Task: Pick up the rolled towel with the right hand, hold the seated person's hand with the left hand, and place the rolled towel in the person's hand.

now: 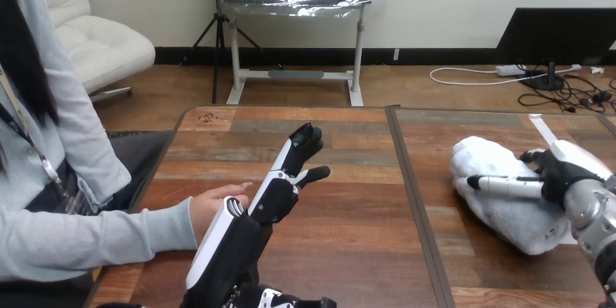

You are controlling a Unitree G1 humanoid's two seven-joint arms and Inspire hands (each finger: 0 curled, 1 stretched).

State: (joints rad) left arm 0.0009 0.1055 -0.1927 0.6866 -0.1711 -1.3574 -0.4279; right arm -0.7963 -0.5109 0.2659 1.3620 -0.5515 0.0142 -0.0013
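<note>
At the table's (341, 250) near edge, the robot's left hand (280, 193) stands released, fingers straight and pointing away, just beside the person's hand (216, 205) at the view's left; no clasp is seen, and contact cannot be told. Farther right, well apart from them, one rolled towel (501, 213) lies on the table, its long axis running from far-left to near-right. The right hand (561, 171), plainly the nearer one, rests at its right side, a straight finger laid across it, not yet clenched. One towel, one person's hand, two robot hands.
</note>
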